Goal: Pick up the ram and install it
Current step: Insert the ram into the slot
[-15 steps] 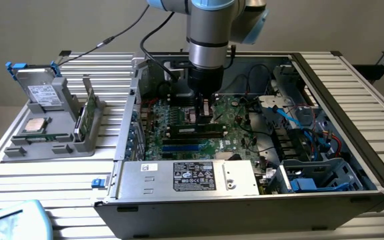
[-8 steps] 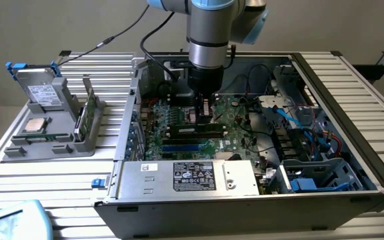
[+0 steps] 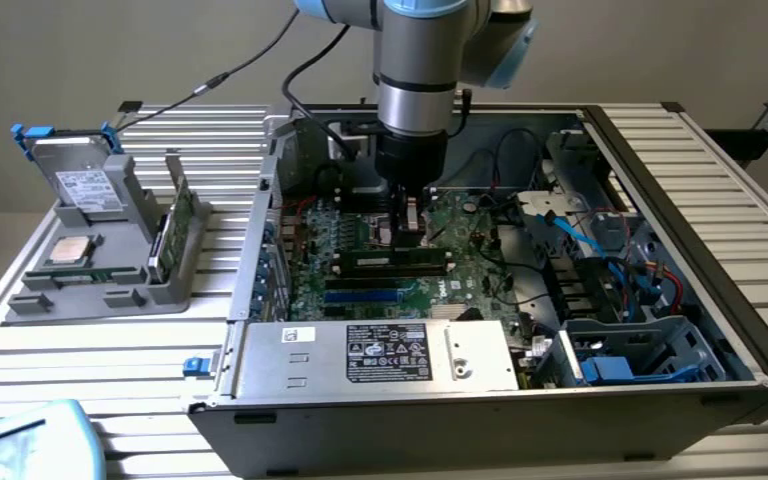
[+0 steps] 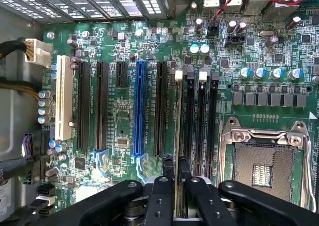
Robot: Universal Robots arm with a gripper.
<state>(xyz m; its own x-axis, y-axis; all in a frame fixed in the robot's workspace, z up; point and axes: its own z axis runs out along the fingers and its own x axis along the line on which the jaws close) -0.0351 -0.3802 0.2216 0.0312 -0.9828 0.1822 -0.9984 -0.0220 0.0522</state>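
While upright over the motherboard [image 4: 119,111], arm [image 3: 418,60] straight down, claw [image 4: 176,162] pinched on the ram [image 4: 177,126].

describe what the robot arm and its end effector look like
The arm is a silver-grey cylinder with light-blue joint caps and a black lower section; black cables trail from it. The end effector is black, with rounded links and small round holes.
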